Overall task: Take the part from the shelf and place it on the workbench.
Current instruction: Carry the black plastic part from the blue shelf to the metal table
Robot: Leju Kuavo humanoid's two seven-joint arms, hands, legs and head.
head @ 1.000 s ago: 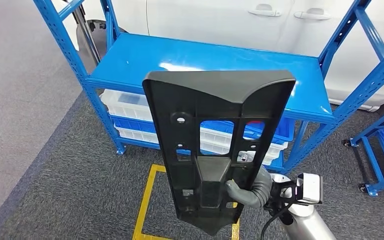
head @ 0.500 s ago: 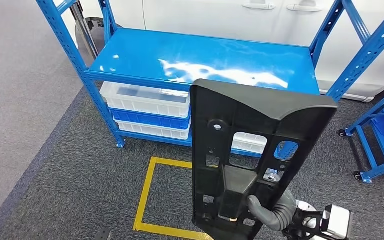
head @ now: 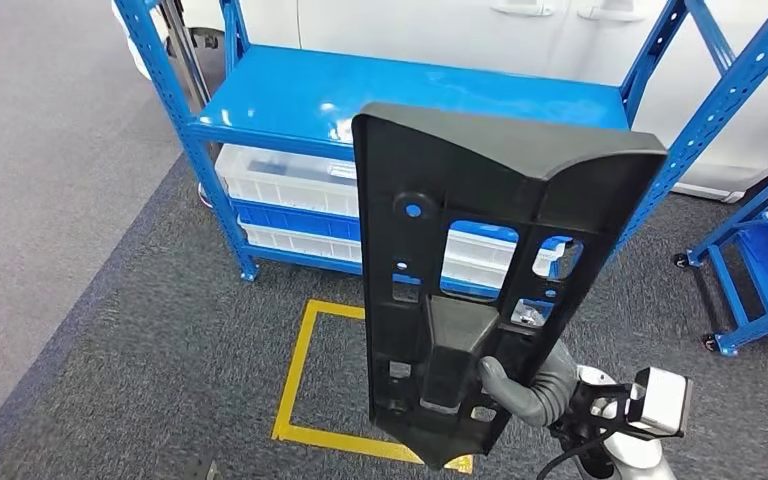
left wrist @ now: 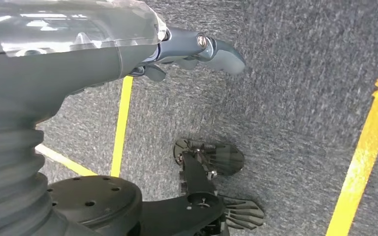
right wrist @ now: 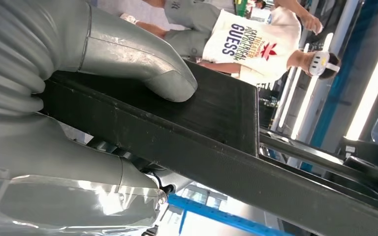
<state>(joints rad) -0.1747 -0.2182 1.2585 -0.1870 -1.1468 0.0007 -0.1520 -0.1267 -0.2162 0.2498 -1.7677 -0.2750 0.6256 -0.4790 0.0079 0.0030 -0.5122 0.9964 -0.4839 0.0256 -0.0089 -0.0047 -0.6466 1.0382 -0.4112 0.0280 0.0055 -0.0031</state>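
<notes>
I observe the right hand (head: 525, 385) grasping the black plastic panel (head: 480, 260) at its narrow lower end, thumb wrapped over the front face beside the raised central block. In the right wrist view the thumb (right wrist: 147, 64) presses flat on the panel's dark surface (right wrist: 211, 118), with the fingers passing beneath the edge. The panel stands roughly upright above the hand, its wide flanged top uppermost, several rectangular cut-outs and round holes showing through.

Beyond the hand and behind the panel I note a blue steel shelf (head: 290, 95), its top deck bare where visible, with white and blue plastic bins (head: 285, 180) stacked on the lower level. To the left of the hand, on grey carpet, lies a yellow taped square (head: 305, 375). A second blue rack (head: 760, 270) stands to the hand's right.

The left hand (left wrist: 197, 49) hangs over the carpet, fingers loosely apart, holding nothing. People stand in the background of the right wrist view.
</notes>
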